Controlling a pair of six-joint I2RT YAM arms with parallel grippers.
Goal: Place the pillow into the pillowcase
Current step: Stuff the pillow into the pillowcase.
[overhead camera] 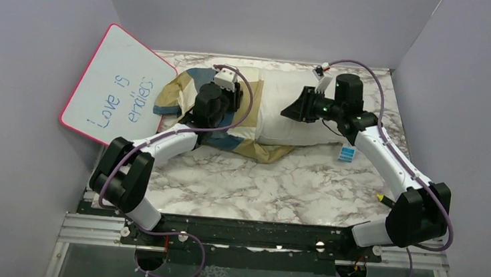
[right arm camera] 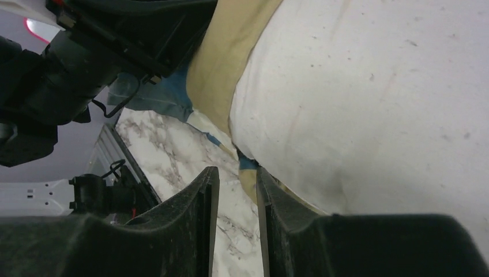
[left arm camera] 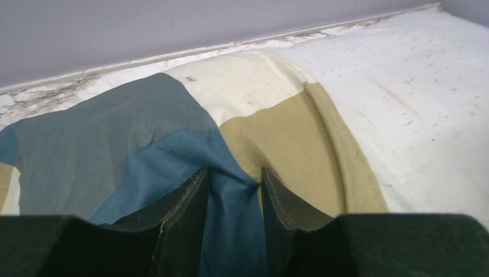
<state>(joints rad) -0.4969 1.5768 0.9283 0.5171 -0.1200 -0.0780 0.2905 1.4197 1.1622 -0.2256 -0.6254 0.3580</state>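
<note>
The white pillow (overhead camera: 302,116) lies across the back of the marble table, its left end inside the blue, tan and cream checked pillowcase (overhead camera: 183,89). My left gripper (overhead camera: 231,104) sits on the pillowcase beside its opening. In the left wrist view, the left gripper (left arm camera: 233,176) is partly open around a bunched fold of blue pillowcase (left arm camera: 173,138) cloth, with the pillow (left arm camera: 415,86) bare to its right. My right gripper (overhead camera: 285,114) is over the pillow's middle. Up close, the right gripper (right arm camera: 237,173) stands narrowly open at the pillow's (right arm camera: 375,98) lower edge. Only marble shows in its gap, and the pillowcase's (right arm camera: 222,57) tan hem lies just beyond.
A pink-rimmed whiteboard (overhead camera: 116,87) leans against the left wall. A small blue and white tag (overhead camera: 346,153) lies by the pillow's near right corner. Grey walls close in the back and both sides. The left arm's wrist (right arm camera: 86,57) fills the right wrist view's upper left.
</note>
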